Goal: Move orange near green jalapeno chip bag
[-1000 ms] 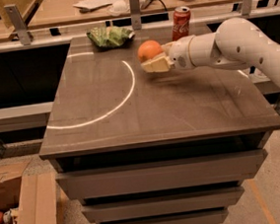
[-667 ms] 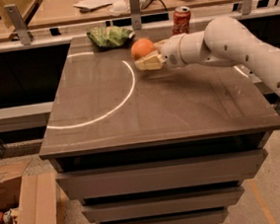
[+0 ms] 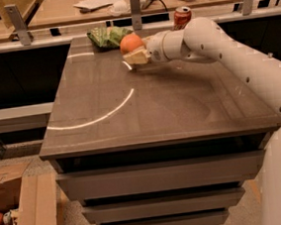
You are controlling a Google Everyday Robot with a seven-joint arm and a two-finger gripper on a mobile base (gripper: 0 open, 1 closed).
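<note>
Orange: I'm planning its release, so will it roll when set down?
Probably: the orange looks round and smooth, and the table is flat and glossy. It seems firm, undented in the pincer beside the bag.

Office-like lab, cluttered desks (image 3: 56, 10), drawer cabinet (image 3: 156, 175), jaws holding orange (image 3: 131, 42) over its back

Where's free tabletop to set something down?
Free: front and middle of the grey tabletop, plus its left edge. Crowded: back edge, where the claw holds the round orange fruit beside the crumpled green foil bag; red cola can back right.
</note>
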